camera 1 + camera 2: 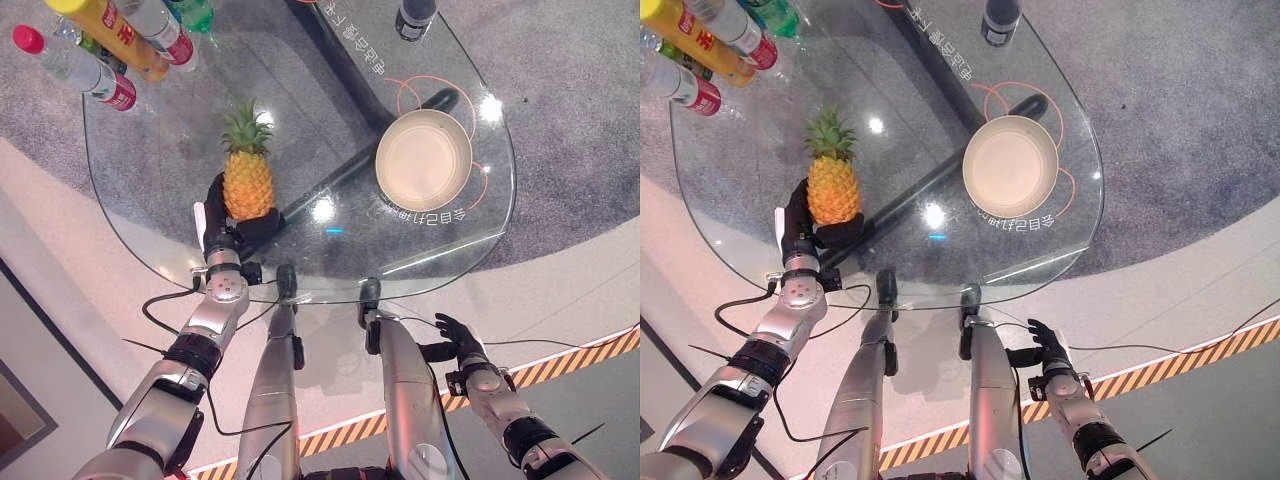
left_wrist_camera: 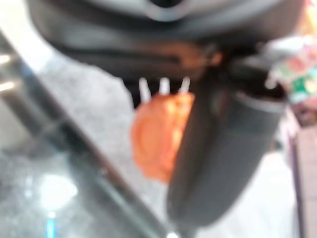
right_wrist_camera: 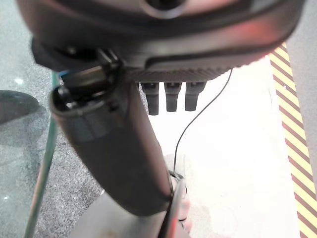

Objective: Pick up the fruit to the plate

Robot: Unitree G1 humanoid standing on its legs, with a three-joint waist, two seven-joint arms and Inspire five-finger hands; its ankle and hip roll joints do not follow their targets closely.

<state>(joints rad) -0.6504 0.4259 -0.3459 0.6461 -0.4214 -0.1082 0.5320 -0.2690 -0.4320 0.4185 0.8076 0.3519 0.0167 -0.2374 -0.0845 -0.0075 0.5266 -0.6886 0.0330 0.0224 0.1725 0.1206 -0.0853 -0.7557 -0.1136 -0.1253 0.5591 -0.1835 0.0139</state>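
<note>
The glass worktop (image 1: 150,170) spans the upper half of the frame in the eye views, transparent, with the grey floor showing through it. On it, right of centre, sits the plate (image 1: 424,160), pale and empty, well apart from the fruit. At the upper left corner stand several bottles (image 1: 110,45), and one dark bottle (image 1: 414,17) at the top edge above the plate.

The pineapple (image 1: 247,180) lies on its side left of centre, crown towards the far edge. The left hand (image 1: 222,222) is at its base: fingers curl round the lower body from one side and the thumb from the other, so the hand is ready to grasp the fruit. The left wrist view shows the orange body (image 2: 158,139) between the dark fingers and the thumb.

Judging by its look, the pineapple is stiff and fairly heavy for its size, with a rough, scaled skin that gives good friction, so slipping seems less of a worry than rolling: it lies on its side. A hold round the thick middle or lower body suits it; the leafy crown looks a poor place to grip.

The right hand (image 1: 462,340) hangs at the lower right, below the worktop edge, fingers relaxed and empty.
</note>
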